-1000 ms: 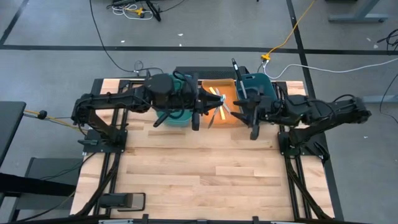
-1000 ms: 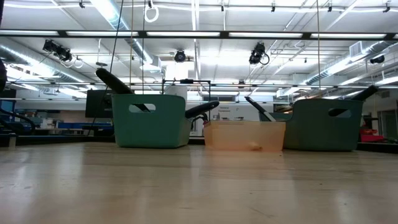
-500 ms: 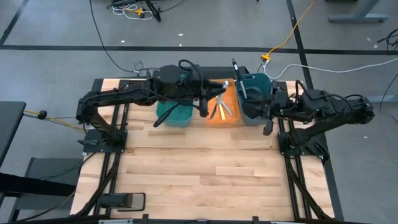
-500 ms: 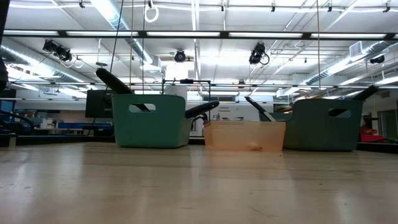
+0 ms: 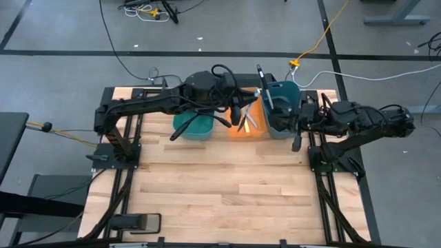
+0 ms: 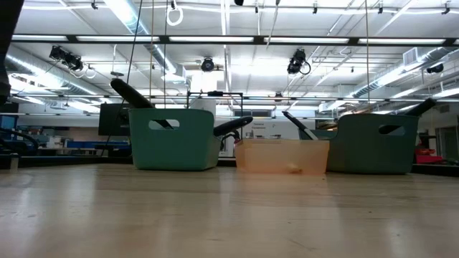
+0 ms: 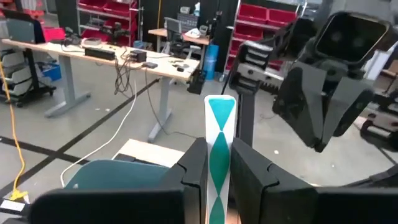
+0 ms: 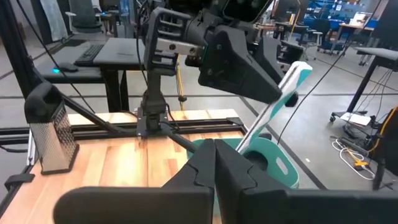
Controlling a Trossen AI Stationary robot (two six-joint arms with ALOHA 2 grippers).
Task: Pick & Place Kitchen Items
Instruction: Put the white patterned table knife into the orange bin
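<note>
My left gripper (image 5: 236, 116) reaches level over the orange tray (image 5: 253, 103), shut on a slim teal-and-white knife (image 7: 219, 134). The knife also shows in the right wrist view (image 8: 283, 90). Several pale utensils lie in the tray. Black utensils stick out of the left teal bin (image 5: 194, 125) and the right teal bin (image 5: 281, 110), leaning on their rims. My right gripper (image 5: 296, 140) is shut on nothing, drawn back over the right bin. Neither gripper's fingers show in the low view. My left gripper pinches the knife between its two fingers (image 7: 194, 163), close to the knife's teal upper end (image 8: 300, 73). The fingers come level from the table's left and lie across the knife. It hangs tilted below them, lifted clear above the tray.
In the low view the left bin (image 6: 176, 138), the tray (image 6: 281, 156) and the right bin (image 6: 373, 143) stand in a row at the table's far edge. Bare wooden tabletop (image 5: 227, 186) stretches from them to the near edge.
My left gripper has carried the knife toward the table's right edge, a little further over the orange tray, sinking a little. My right gripper has drawn back from the tray toward the right edge, and its fingers have shut.
</note>
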